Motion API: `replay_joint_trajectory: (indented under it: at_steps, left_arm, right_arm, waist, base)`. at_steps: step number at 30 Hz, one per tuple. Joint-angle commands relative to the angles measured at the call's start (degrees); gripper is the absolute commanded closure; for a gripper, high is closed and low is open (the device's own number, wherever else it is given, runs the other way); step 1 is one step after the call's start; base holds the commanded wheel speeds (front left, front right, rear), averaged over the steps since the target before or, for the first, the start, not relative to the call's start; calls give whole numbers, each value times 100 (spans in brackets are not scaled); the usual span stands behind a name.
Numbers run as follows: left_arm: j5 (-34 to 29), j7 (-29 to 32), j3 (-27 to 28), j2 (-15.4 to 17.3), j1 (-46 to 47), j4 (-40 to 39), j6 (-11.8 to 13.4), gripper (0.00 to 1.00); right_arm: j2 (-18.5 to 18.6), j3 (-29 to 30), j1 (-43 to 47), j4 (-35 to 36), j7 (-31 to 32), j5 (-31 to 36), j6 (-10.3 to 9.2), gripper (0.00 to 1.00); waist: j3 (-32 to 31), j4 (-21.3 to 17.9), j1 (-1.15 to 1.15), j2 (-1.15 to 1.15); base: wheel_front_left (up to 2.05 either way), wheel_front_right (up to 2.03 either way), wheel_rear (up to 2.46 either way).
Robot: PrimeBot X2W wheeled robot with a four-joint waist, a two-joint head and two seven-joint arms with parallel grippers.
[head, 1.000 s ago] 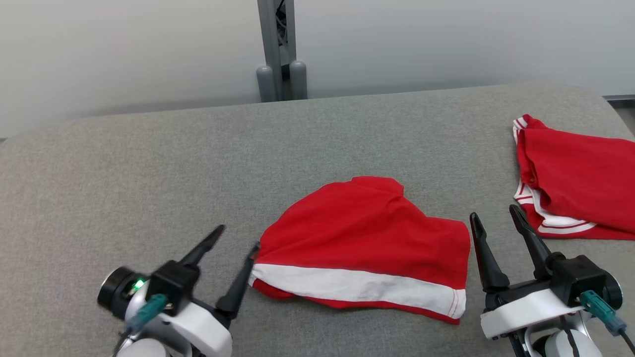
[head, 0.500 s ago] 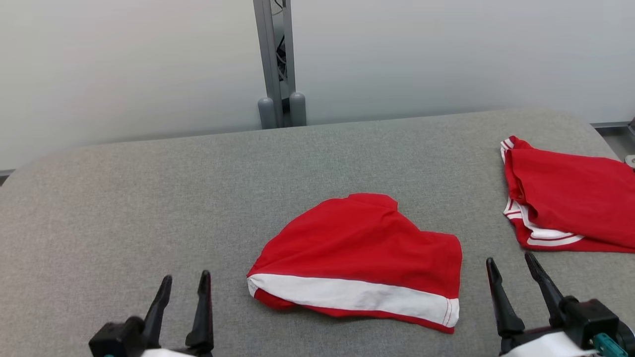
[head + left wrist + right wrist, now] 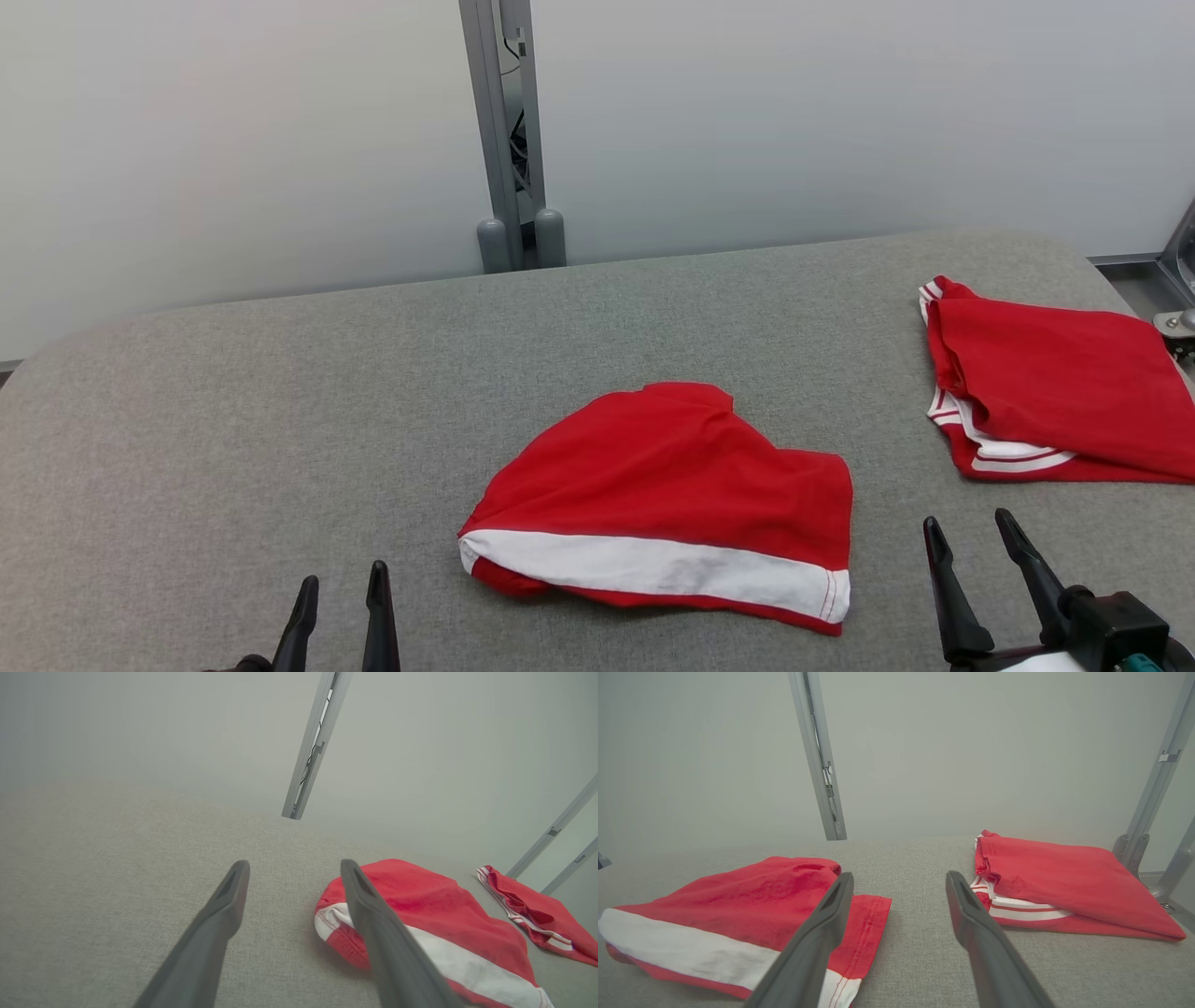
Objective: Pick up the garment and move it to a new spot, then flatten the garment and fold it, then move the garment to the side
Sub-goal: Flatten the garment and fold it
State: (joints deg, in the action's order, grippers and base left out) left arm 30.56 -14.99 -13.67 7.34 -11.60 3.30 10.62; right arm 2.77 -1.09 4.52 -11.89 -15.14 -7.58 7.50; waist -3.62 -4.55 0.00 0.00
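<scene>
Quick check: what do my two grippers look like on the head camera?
Left gripper: two long, dark, tapering fingers. Right gripper: the same dark pointed fingers, set in a black block with a teal connector and white housing beneath.

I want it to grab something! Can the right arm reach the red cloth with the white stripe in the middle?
Probably yes: the open right gripper sits beside the middle red garment with the wide white band, with bare grey fabric table between them.

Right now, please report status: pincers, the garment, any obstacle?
Left pincer open, empty. Right pincer open, empty. Red garment with white band lies folded between them, untouched. Second red garment far right, apart; path free.
</scene>
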Motion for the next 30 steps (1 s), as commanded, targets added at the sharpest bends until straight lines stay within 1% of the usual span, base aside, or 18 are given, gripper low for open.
replay_joint_trajectory:
  at_steps: [1, 5, 12, 14, 21, 25, 30]
  left_arm:
    - [-86, -22, 69, -21, -61, 39, -59, 0]
    - [-256, -22, 189, -136, -45, 150, -206, 0]
    - [-593, -22, 423, -273, 9, 152, -355, 0]
    - [-872, -22, 589, -329, 37, -23, -364, 0]
    - [-1537, -22, 1002, -411, -51, -658, -402, 0]
    - [-2002, -23, 1093, -425, -113, -913, -393, 0]
    - [-2177, -23, 1067, -432, -188, -875, -345, 0]
  right_arm:
    - [30, -4, 37, -12, -1, -43, -2, 0]
    - [30, -10, 11, -24, -1, -28, -2, 0]
    - [30, -19, 33, -26, -1, -1, -2, 0]
    - [30, -17, 42, -7, -1, 7, -2, 0]
    - [30, -21, 58, 157, -1, -58, -2, 0]
    - [28, -109, 90, 353, -2, -50, -2, 0]
    - [29, -325, 139, 519, -1, 56, -2, 0]
  waist:
    - [-4, 3, 0, 0]
    - [-19, 19, 0, 0]
    - [-31, 32, 0, 0]
    - [-34, 38, 0, 0]
    - [-14, 50, 0, 0]
    - [19, 60, 0, 0]
    - [53, 72, 0, 0]
  base:
    - [0, 0, 0]
    - [0, 0, 0]
    - [0, 0, 0]
    - [0, 0, 0]
    - [0, 0, 0]
    - [0, 0, 0]
    - [0, 0, 0]
